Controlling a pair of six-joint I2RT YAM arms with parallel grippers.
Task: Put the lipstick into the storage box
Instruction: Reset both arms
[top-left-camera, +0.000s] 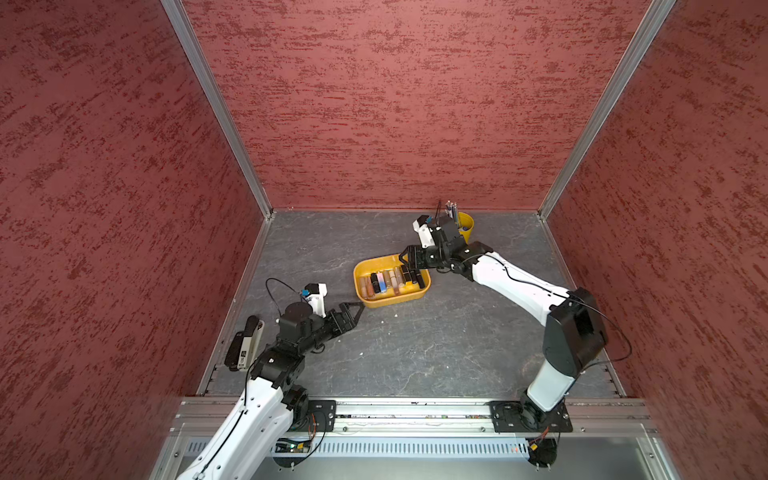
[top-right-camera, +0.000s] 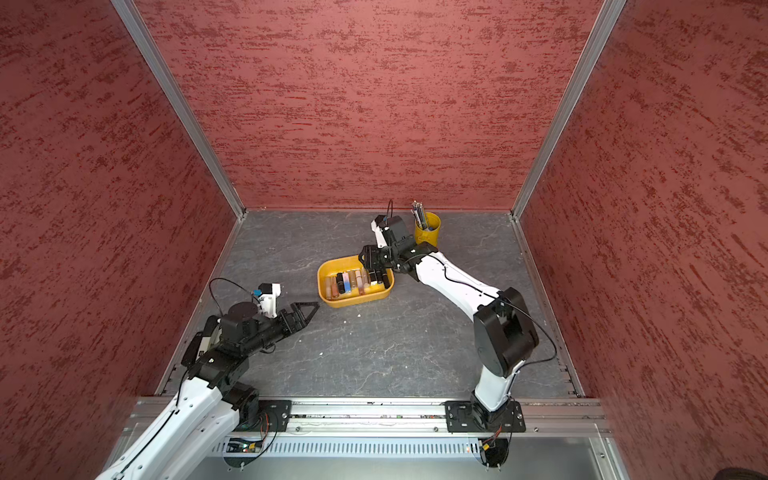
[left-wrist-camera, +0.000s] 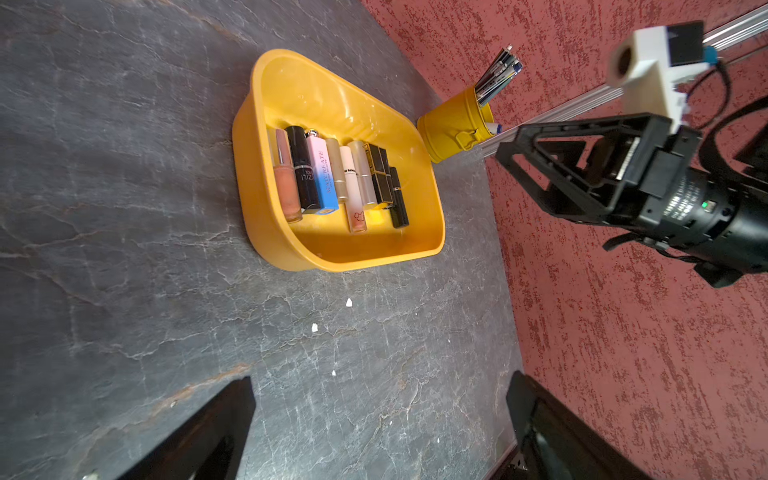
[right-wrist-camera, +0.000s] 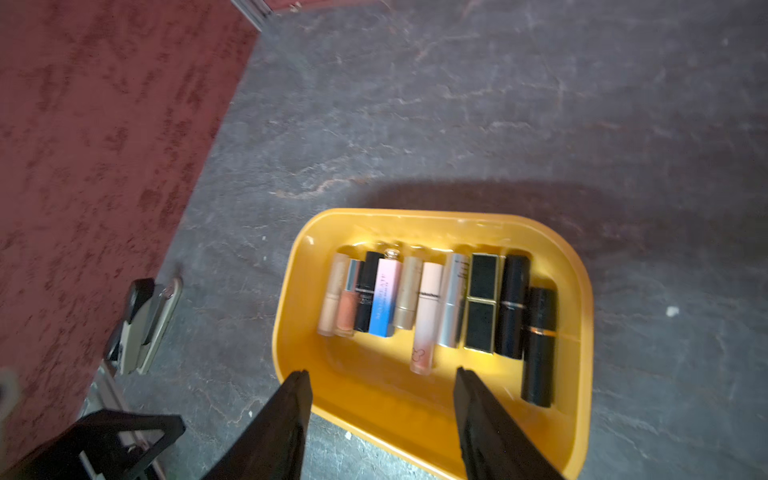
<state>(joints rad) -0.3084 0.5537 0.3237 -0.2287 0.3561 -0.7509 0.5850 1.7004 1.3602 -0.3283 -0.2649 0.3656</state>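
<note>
The storage box (top-left-camera: 360, 270) (top-right-camera: 325, 272) is a shallow orange-yellow tub on the grey table. Several lipsticks (top-left-camera: 390, 281) (left-wrist-camera: 320, 178) lie side by side in it. One black lipstick (right-wrist-camera: 539, 345) lies at the end of the row and sticks out past the others. My right gripper (top-left-camera: 409, 259) (right-wrist-camera: 380, 372) hovers over the box's edge, open, with nothing between its fingers. My left gripper (top-left-camera: 357, 309) (left-wrist-camera: 380, 382) is well above bare table just short of the box, open and empty.
A yellow pen cup (top-left-camera: 466, 226) (left-wrist-camera: 453, 129) full of pens stands behind the box near the back wall. A stapler (top-left-camera: 245, 343) (right-wrist-camera: 145, 324) lies by the left wall. Small white crumbs (left-wrist-camera: 349, 302) dot the table. Red walls close three sides.
</note>
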